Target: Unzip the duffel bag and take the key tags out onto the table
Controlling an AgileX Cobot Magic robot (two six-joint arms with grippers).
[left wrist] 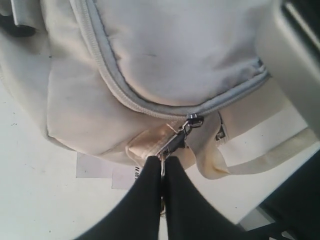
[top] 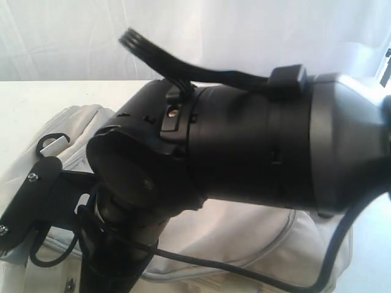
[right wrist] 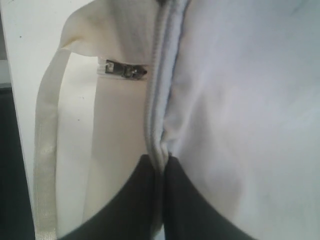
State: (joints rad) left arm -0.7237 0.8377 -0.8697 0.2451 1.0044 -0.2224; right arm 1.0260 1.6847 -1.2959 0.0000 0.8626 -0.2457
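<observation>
Cream duffel bag (left wrist: 175,55), left tool (left wrist: 163,162) gripping zip-pull (left wrist: 173,141)

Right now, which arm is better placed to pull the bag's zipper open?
Left. The left pincer is shut on the metal zipper pull of the duffel bag; the right pincer only pinches the grey piping, probably steadying it.

duffel bag (top: 244,235) on table (top: 36,104), arm (top: 256,140) before it
</observation>
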